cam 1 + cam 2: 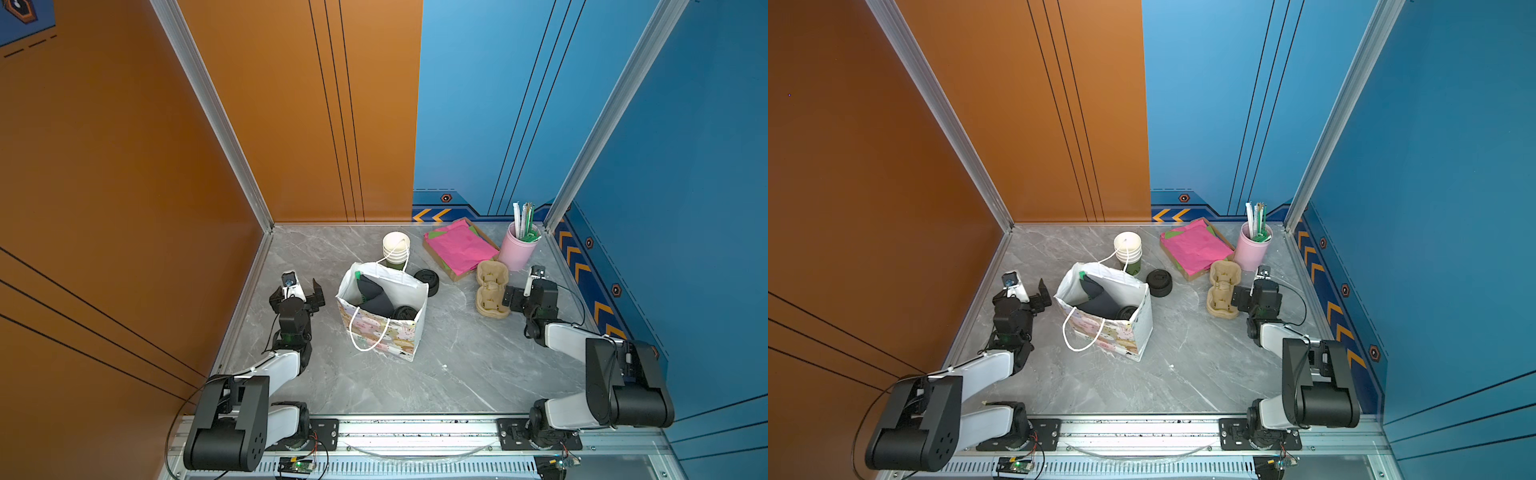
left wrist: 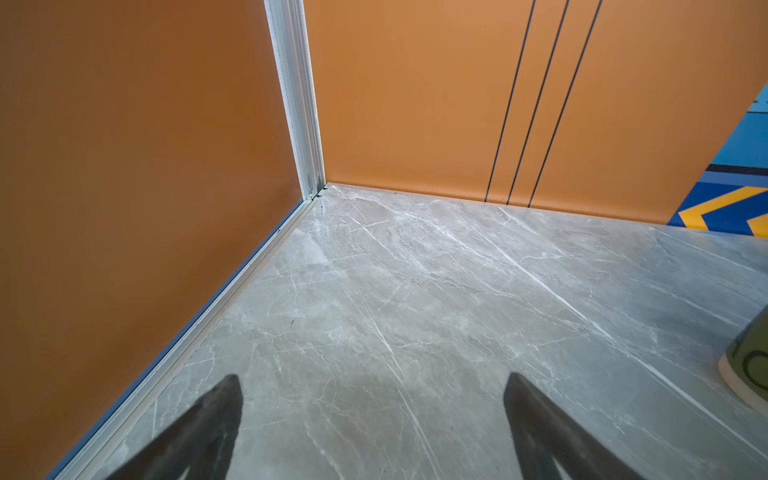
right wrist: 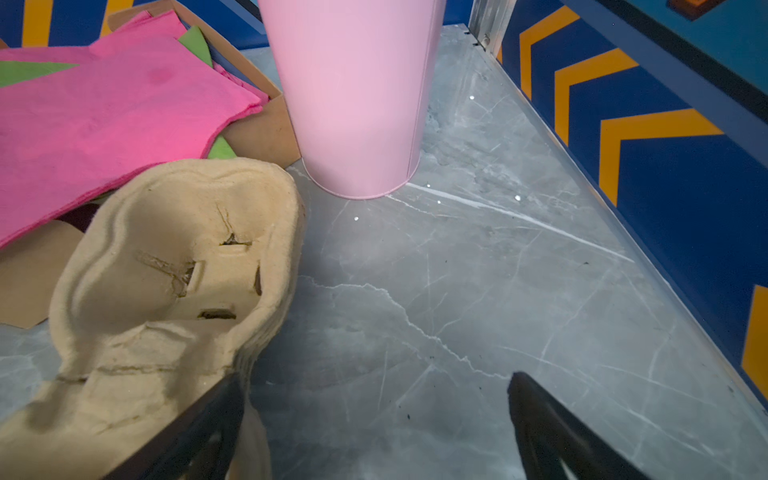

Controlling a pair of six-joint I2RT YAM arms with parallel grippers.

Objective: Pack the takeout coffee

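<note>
Judged small white paper cup with round black plastic lid (image 1: 405,312), in patterned paper bag (image 1: 386,337), light, crushable; best gripped around wall. Found left gripper (image 2: 372,380), right gripper (image 3: 376,380) jaws apart, empty.

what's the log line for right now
left gripper: open, empty | right gripper: open, empty, by carriers | coffee: black lid seen inside bag

marble tabletop (image 1: 457,374) carries gift bag (image 1: 386,332), cup stack (image 1: 395,247), lids (image 1: 427,281), cardboard tray (image 3: 266,133), pulp carriers (image 1: 492,291), pink bucket (image 1: 517,253).
</note>
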